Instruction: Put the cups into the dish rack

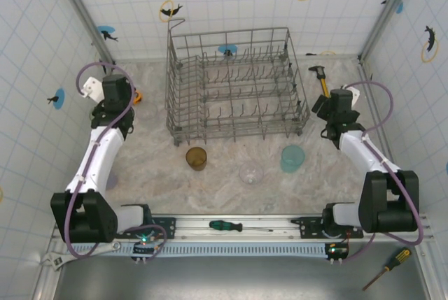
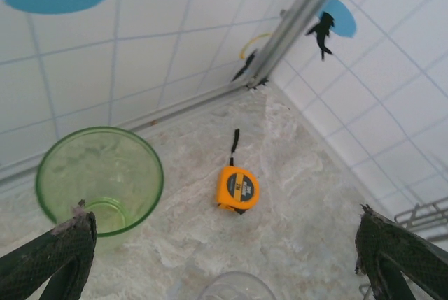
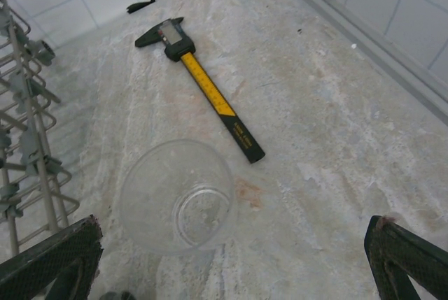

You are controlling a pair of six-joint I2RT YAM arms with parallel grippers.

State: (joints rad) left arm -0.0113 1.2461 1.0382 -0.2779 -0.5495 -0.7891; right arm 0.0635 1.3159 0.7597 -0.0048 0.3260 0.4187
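While the rack (image 1: 234, 83) stands at the back, the left gripper (image 2: 224, 244) hangs wide open by a green cup (image 2: 100, 177), the right gripper (image 3: 231, 251) wide open by a clear cup (image 3: 178, 198), and a brown cup (image 1: 196, 157) and a teal cup (image 1: 292, 158) stand before the rack.

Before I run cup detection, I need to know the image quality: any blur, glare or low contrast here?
Top external: even light, soft shadows, sharp, but the front clear cup barely stands out from the mottled table. Left wrist: green cup and tape measure in focus. Right wrist: caliper sharp, second clear cup low-contrast.
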